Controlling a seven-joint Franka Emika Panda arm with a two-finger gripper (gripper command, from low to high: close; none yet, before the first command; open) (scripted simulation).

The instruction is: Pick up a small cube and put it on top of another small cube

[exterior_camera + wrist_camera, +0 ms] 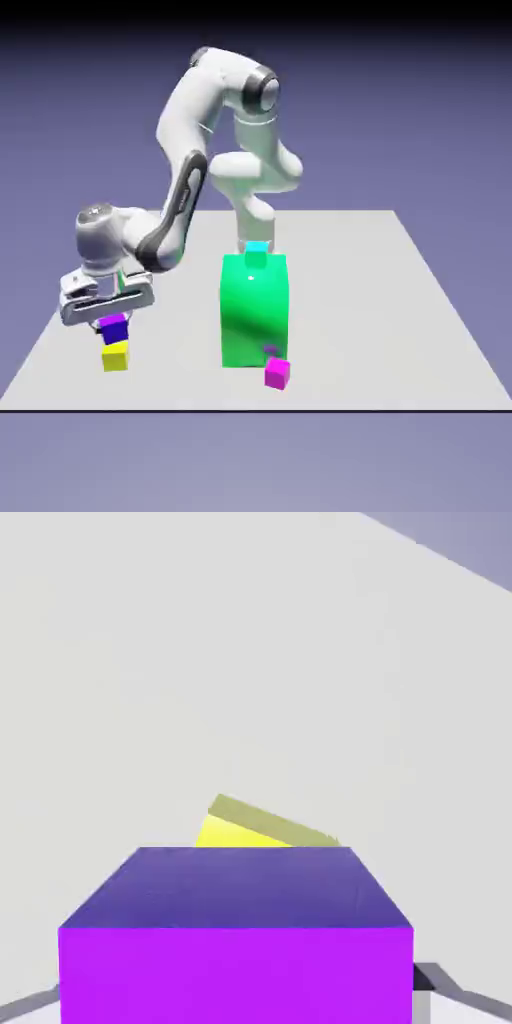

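The purple-violet cube (115,329) hangs in the closed grip of the robot's two-finger gripper (112,322) on the exterior view's left, just above the yellow cube (115,357), presumably held there to be set on top. Right of the pair stands the tall green block (254,315), topped by the cyan cube (256,253), with the magenta cube (277,374) at its near side; the gap looks wide enough for lowering. The table's (370,320) near edge lies a little in front of the yellow cube. In the hand view, the purple-violet cube fills the space between the fingertips, hiding most of the yellow cube, whose edges run askew to it; a slight turn may be needed.
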